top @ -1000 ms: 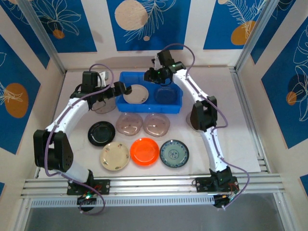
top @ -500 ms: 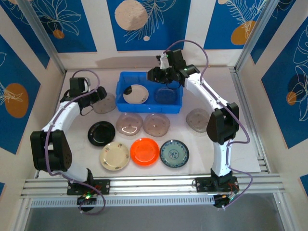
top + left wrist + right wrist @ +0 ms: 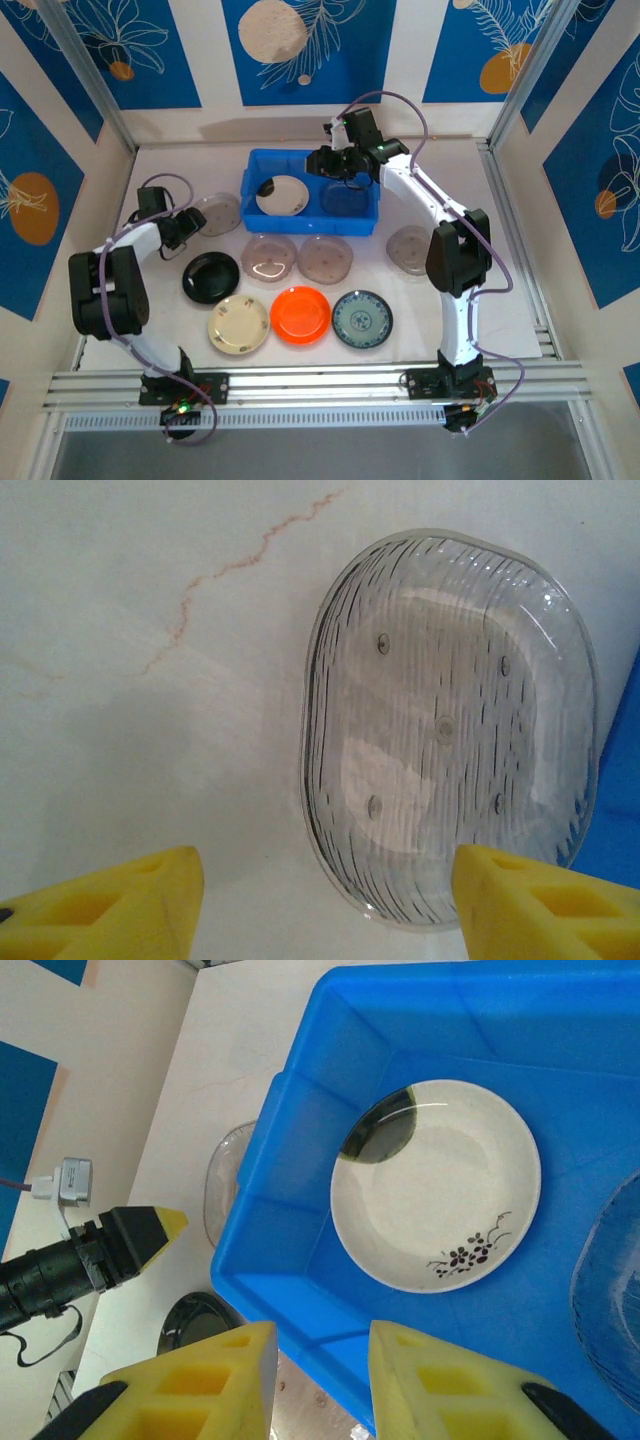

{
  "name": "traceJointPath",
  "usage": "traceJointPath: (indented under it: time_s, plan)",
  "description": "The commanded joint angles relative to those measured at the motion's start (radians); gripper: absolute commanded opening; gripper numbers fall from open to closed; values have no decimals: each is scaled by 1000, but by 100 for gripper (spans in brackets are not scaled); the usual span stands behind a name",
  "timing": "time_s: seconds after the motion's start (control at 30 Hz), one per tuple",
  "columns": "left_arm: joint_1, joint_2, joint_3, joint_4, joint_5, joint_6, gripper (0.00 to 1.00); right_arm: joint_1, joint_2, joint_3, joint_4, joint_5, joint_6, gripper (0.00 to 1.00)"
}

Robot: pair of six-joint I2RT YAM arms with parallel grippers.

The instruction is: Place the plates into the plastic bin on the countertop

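Left gripper (image 3: 325,880) withdrawn from blue bin (image 3: 300,1180) to clear ribbed plate (image 3: 450,720), jaws spread; next pickup pending. Right gripper (image 3: 322,1345) jaws slightly apart, empty.

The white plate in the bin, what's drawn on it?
The plate has tiny dark flowers and a dark rim patch; right wrist view.

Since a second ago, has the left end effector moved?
Yes. The left end effector has drawn left, away from the bin, to the clear plate's far side.
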State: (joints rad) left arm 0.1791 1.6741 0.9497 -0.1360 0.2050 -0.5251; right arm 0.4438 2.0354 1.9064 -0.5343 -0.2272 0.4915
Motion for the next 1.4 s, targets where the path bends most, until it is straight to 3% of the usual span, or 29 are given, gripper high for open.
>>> traceJointPath:
  time_s: [0.0, 0.57, 1.37]
  plan:
    - [22, 39, -6, 77, 45, -39, 65, -5, 9, 23, -17, 0, -5, 31]
    - [31, 157, 21, 147, 72, -97, 35, -8, 18, 16, -23, 9, 2, 28]
    - [25, 195, 94, 142, 106, -128, 31, -13, 26, -14, 16, 5, 20, 26]
